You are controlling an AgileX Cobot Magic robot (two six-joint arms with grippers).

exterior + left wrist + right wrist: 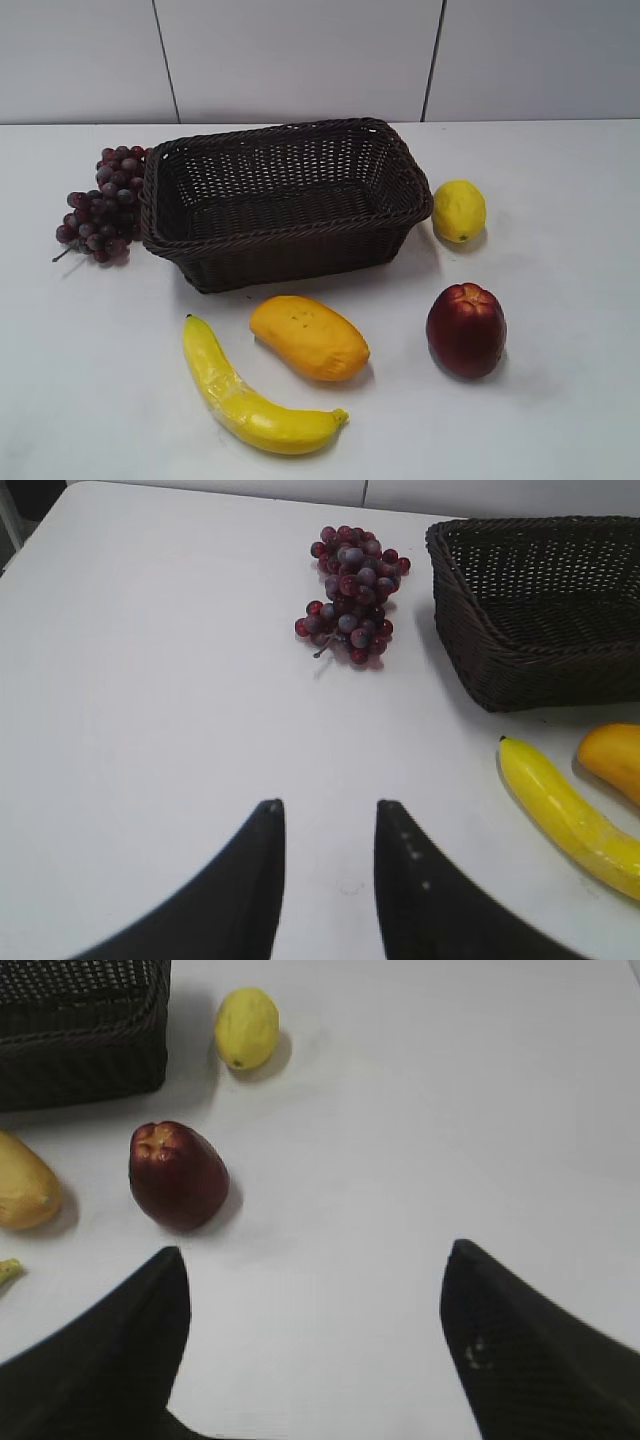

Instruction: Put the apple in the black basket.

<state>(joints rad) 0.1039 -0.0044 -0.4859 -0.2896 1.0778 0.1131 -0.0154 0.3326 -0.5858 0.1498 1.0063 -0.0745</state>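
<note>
My right hand (315,1265) hangs over bare white counter (420,1110) with its two dark fingers (120,1340) spread wide and nothing between them. The apple (178,1175) sits on the counter ahead of my left finger and a little off to the left, clear of it, not touched. It is dark red and glossy, with a yellowish patch around the dimple at its top. From the exterior view the apple (466,329) lies at the front right of the spread, apart from every other fruit and outside the black basket (285,200).

That basket stands at the back middle of the counter, and its inside shows only woven floor. The lemon (459,210) rests just beside the basket's right end, behind the apple. A mango (309,337) lies in front of the basket, with a banana (255,395) near it on the left, curving toward the front edge. The grapes (103,203) bunch up against the basket's left end.

My left hand (330,815) is high over empty counter, fingers (262,850) only a narrow gap apart and holding nothing, with the grapes (352,592) well ahead of it.
</note>
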